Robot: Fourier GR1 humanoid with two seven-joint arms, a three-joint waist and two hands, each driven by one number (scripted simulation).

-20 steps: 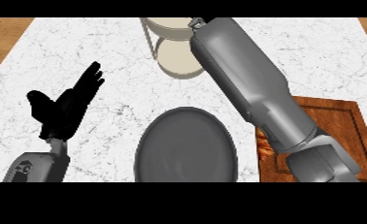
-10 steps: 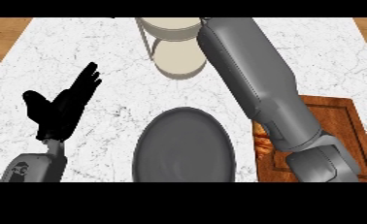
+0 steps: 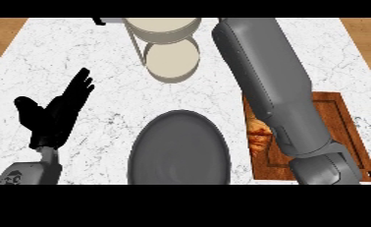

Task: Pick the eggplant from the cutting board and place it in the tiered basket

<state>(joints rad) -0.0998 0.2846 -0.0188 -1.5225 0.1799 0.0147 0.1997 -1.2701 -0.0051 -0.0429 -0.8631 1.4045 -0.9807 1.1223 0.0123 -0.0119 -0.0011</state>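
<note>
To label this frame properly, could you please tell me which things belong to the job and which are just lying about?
Job: basket, board; eggplant not seen.
Lying about: plate, brown food on board, resting left hand.

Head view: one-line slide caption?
Right forearm stretches past the cutting board toward the tiered basket; left hand rests open beside the dark plate.
</note>
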